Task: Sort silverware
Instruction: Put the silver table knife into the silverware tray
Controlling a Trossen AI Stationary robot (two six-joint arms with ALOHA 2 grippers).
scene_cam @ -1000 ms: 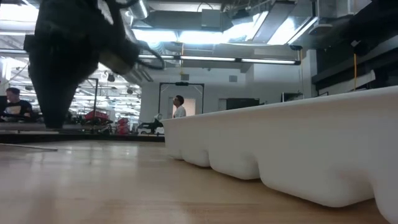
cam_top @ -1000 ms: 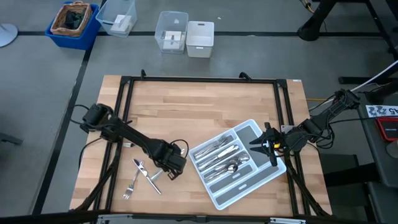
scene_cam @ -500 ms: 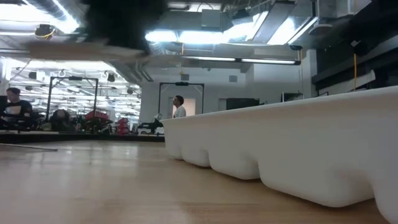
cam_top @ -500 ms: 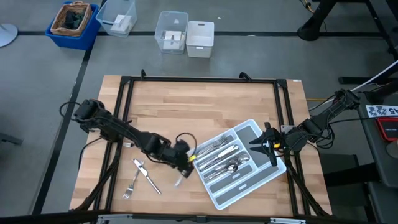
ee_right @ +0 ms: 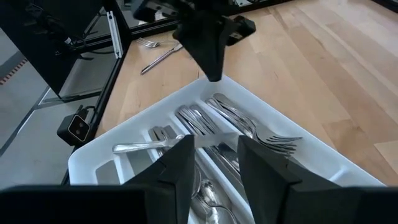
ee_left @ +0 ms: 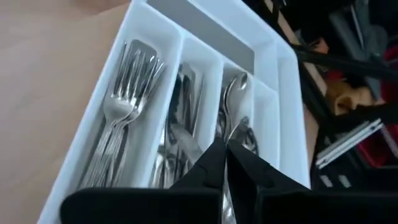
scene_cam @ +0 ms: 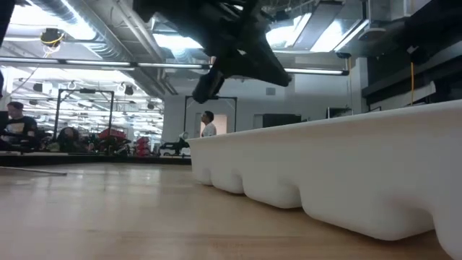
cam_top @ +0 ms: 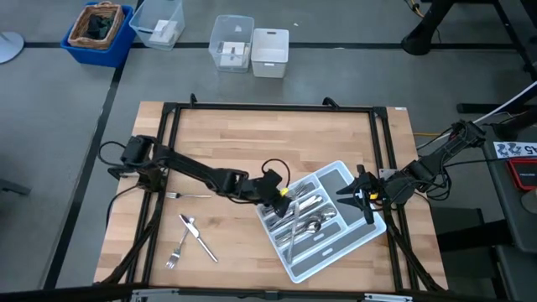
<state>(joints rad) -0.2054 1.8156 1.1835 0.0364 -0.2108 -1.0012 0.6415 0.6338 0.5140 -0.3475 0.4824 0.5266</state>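
Hovering over the tray (cam_top: pixel 336 252) near the bench's front right corner, the left gripper (cam_top: pixel 284 194) has fingers together, one piece of silverware (cam_top: pixel 291 225) lying crosswise below; right gripper (cam_top: pixel 357 195) waits, fingers apart.

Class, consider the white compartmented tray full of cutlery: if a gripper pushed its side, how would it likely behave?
The tray looks like thin moulded plastic, so probably light itself, yet the silverware inside adds weight. On the smooth wooden table it would likely slide rather than tip, being low and wide. The loose pieces may rattle or shift.
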